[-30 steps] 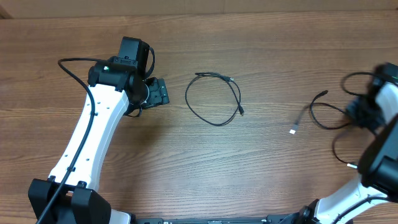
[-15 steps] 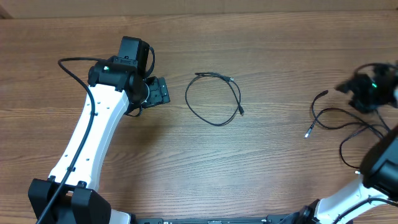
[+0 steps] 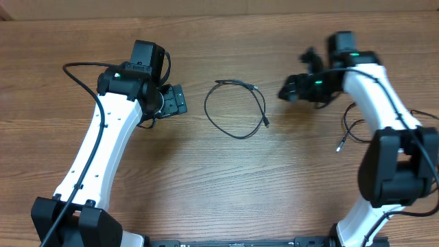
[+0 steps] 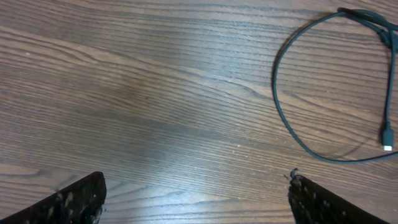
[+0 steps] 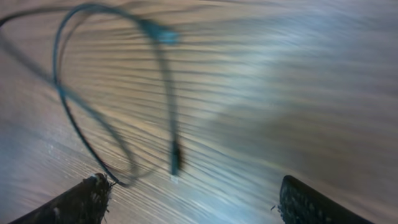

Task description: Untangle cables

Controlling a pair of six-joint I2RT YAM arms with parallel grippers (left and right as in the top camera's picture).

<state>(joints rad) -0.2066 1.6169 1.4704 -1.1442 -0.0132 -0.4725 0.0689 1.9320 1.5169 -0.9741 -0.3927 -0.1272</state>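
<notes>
One thin black cable (image 3: 208,113) lies in a loose loop on the wooden table (image 3: 206,178), between the two arms. My left gripper (image 3: 180,101) stands open just left of the loop. In the left wrist view the loop (image 4: 274,87) lies ahead to the right, its plug (image 4: 387,134) at the edge, and nothing is between my left gripper's (image 4: 196,199) fingers. My right gripper (image 3: 288,89) is open, a little right of the loop. Its blurred wrist view shows the loop (image 5: 171,93) and only table between my right gripper's (image 5: 196,199) fingers. Another cable (image 3: 341,140) lies at the right, partly under the right arm.
The left arm (image 3: 103,144) runs from the front left base up to its gripper. The right arm (image 3: 384,116) reaches from the front right base across the right-hand cable. The table's far edge (image 3: 219,15) is near the top of the overhead view.
My right gripper has opened and its arm has swung from the table's right edge leftward to beside the centre loop. The right-hand cable shifted right and lies loose. The left arm stayed put.
</notes>
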